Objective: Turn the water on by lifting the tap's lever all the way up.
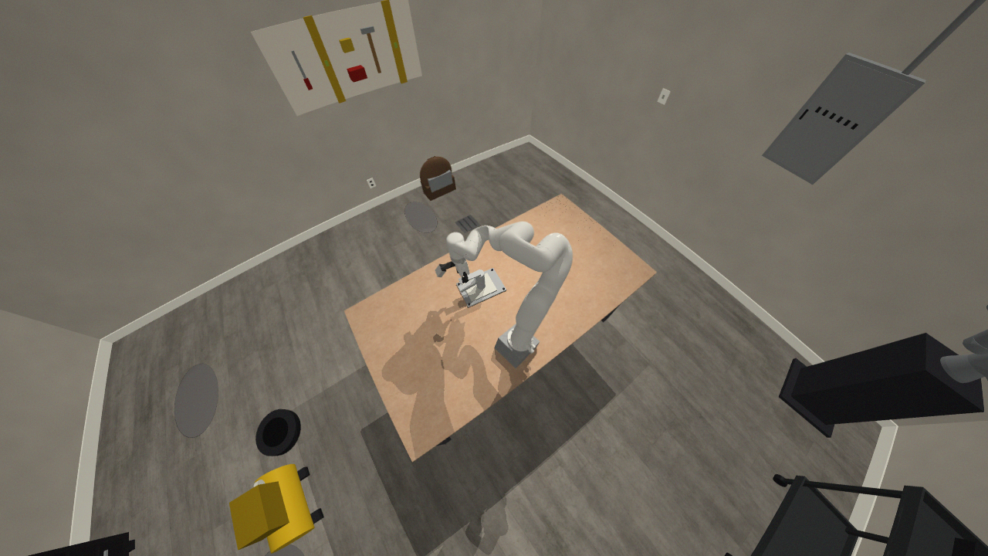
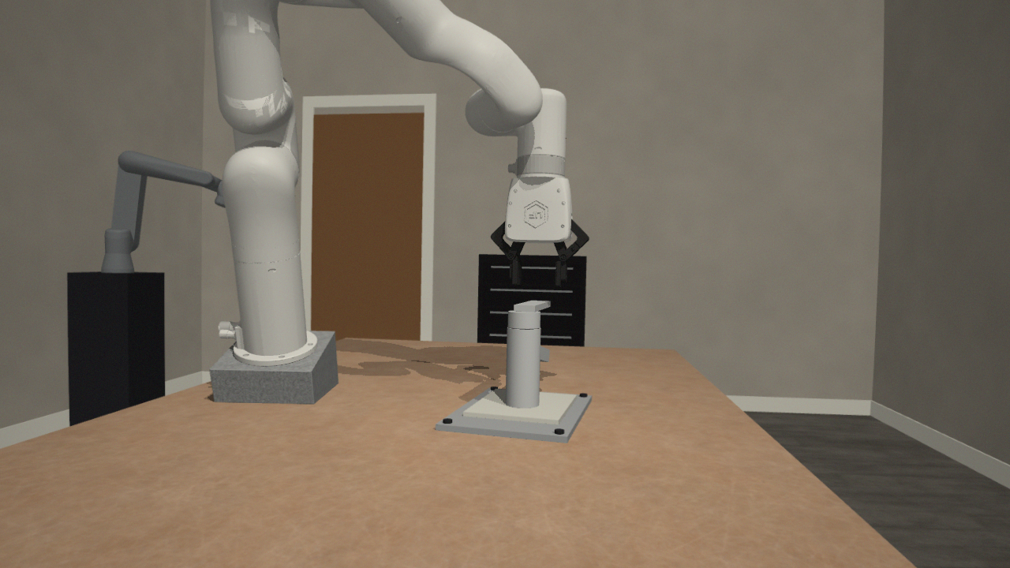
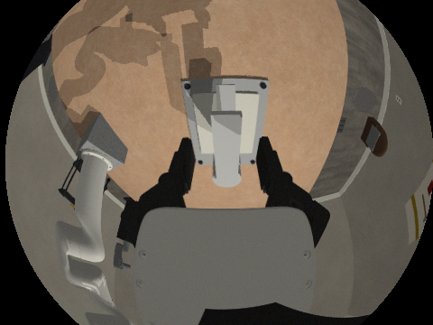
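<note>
Approach step: tool hangs part-open w/ nothing in it, just above the level lever atop the tap mid-tabletop. Next, by my read: drop to straddle the lever, lift. Wood-grain surface; grey walls, brown door behind

Table — tap plate, arm pedestal
</note>
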Robot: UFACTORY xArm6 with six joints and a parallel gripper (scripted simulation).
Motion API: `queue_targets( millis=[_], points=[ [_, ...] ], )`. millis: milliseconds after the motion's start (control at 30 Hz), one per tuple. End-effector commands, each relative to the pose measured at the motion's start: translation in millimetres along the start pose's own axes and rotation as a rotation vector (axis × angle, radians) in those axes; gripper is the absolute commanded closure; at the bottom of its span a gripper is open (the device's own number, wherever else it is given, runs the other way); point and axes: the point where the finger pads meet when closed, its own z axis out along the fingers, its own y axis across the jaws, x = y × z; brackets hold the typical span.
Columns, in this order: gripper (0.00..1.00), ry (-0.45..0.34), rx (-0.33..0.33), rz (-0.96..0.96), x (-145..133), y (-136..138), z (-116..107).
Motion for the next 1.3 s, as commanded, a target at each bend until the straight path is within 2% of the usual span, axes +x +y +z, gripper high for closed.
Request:
queue_targets(
  millis=[0, 433, 1267],
  points=[
    [0.30, 0.002, -0.004, 0.001, 0.5, 1.4, 0.1],
    [0.30, 0.002, -0.004, 0.001, 0.5, 1.4, 11.0],
    [0.30, 0.002, -0.004, 0.001, 0.6, 1.7, 11.7]
  ],
)
